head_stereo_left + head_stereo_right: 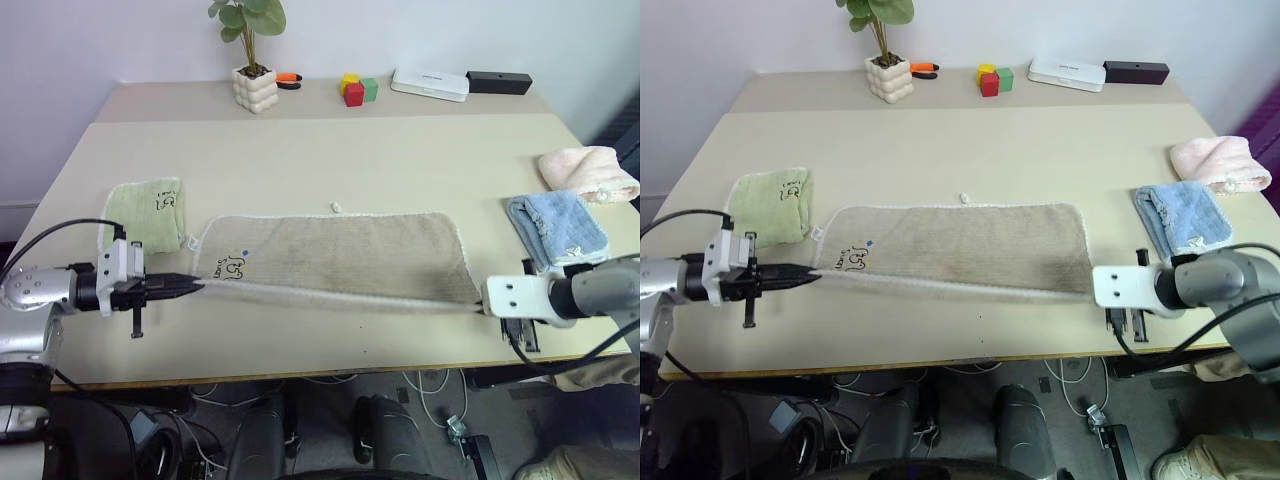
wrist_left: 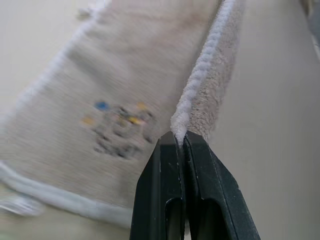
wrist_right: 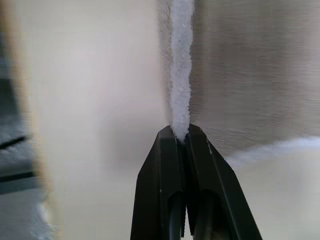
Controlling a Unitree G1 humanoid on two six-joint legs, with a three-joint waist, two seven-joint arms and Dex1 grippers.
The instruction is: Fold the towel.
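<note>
Towel (image 1: pixel 340 255) logo (image 2: pixel 117 131) blurred, unreadable

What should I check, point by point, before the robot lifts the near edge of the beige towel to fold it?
1. Left claw shut on the large beige terry towel at its near edge: ok.
2. Right claw shut on the same edge at the other end: ok.
3. Edge stretched straight between both claws: ok.
4. Far half lying flat on the tan table: ok.
5. Small light-green folded cloth not caught under the towel: cannot tell, it lies very close.
6. Blue folded cloth apart from the towel: ok.
</note>
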